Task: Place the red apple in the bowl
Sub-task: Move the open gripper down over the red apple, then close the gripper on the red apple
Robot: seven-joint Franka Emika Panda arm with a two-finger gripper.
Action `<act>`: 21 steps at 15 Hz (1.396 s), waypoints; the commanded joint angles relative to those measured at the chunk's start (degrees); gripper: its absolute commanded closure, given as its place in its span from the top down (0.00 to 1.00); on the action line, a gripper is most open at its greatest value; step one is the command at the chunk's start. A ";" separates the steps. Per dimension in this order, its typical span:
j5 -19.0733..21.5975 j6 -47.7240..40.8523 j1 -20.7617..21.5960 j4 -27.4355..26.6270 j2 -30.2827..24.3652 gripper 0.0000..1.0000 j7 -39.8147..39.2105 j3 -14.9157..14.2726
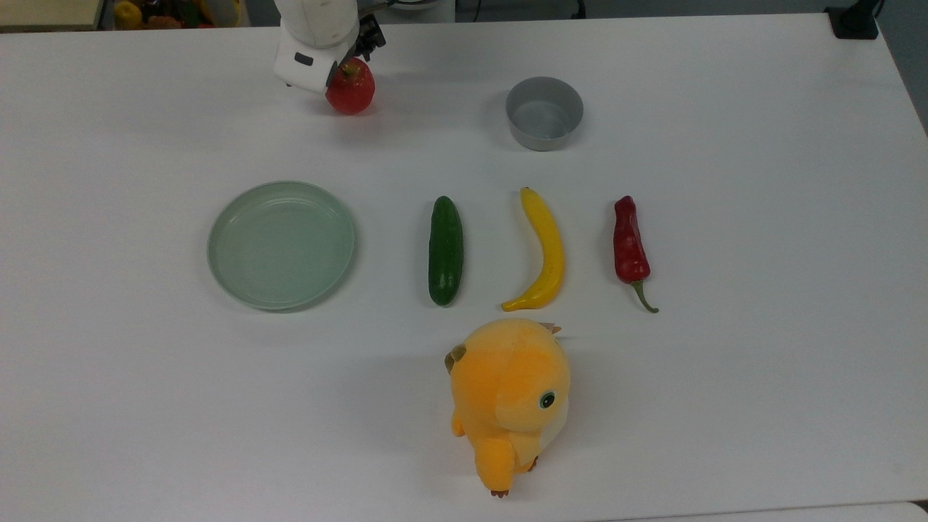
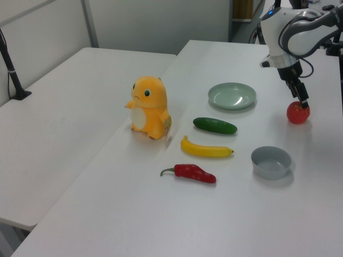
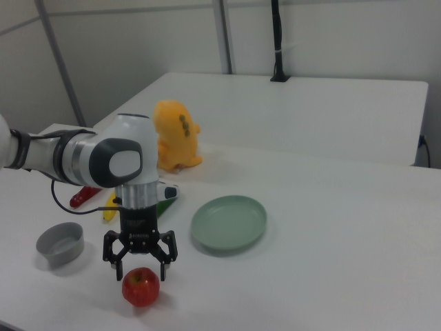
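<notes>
— Jaws, how are they standing?
— Spread wide, the gripper (image 3: 140,265) is hanging just above the red apple (image 3: 140,287), fingers pointing down, gripping nothing.
— Where is the apple sitting?
— On the white table (image 1: 761,217), at about eleven o'clock in the top view; the grey bowl (image 1: 544,113) is standing empty at about one o'clock, well apart from it.
— What is lying around them?
— Centrally a cucumber (image 1: 445,250), a banana (image 1: 544,250) and a red chili pepper (image 1: 629,244) are lying in a row, a pale-green plate (image 1: 281,244) at nine o'clock, an orange plush toy (image 1: 510,397) at six.
</notes>
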 commanded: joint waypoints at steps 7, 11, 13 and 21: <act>-3.61 7.17 -0.24 -6.14 -1.57 0.93 2.61 2.04; -3.52 6.56 -0.24 -6.06 -1.66 0.41 2.52 2.05; -3.43 6.12 -0.24 -5.71 -1.92 0.33 2.70 2.05; 3.23 -7.66 0.46 3.51 -6.31 0.34 2.78 5.91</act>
